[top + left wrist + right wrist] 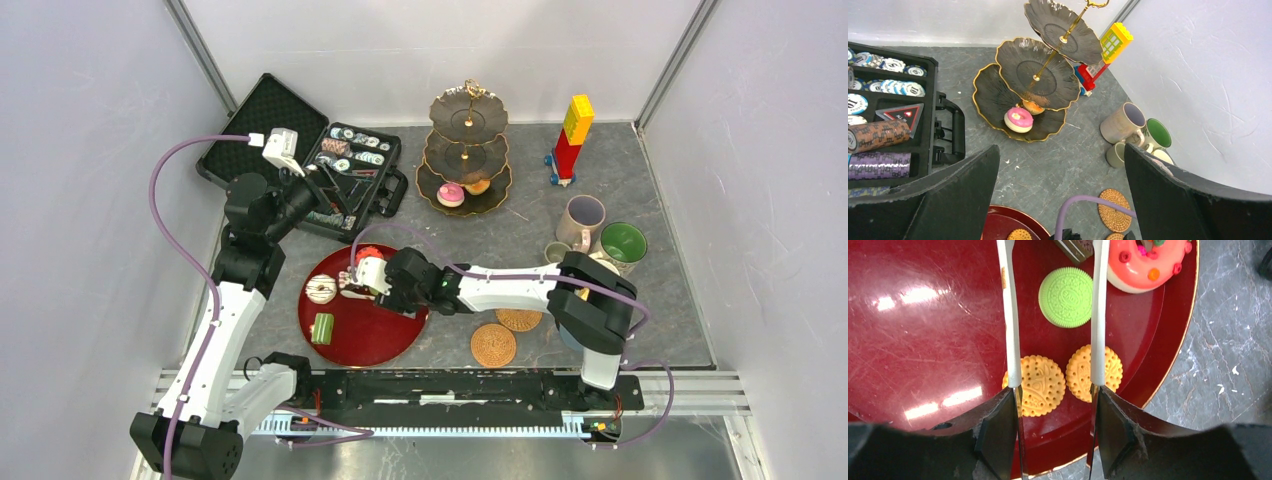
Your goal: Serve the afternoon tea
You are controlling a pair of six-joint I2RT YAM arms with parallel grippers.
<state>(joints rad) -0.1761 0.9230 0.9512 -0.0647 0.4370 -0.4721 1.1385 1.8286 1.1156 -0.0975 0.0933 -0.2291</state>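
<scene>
A black case (255,128) of poker chips lies open against the left wall. Just beside its near edge hovers the left claw (1060,150), its fingers spread wide with nothing between them.

Next comes the round red tray (372,338), close to the near edge of the surface (520,235). A white donut (321,289) and a green cake (322,327) sit on its left half. The right claw (1055,392) hangs over the tray's right half, clamped on the metal tongs (1009,315), whose two arms stand apart. A green macaron (1067,297) lies between the tong arms. Two yellow biscuits (1040,385) lie under them, and a pink sprinkled donut (1148,262) is beside them, all close to the tray's gold rim.

Bare grey surface runs from the tray up to the three-tier stand (467,150) near the back wall. A pink donut (450,194) and a small orange piece sit on its bottom tier, and the upper tiers are bare.

Two woven coasters (493,345) lie right of the tray, partly under the right arm. The block tower (572,135) stands at the back right. The lilac mug (582,220), small grey mug (556,252) and green-lined mug (622,243) crowd together beside the right arm's elbow, near the right wall.
</scene>
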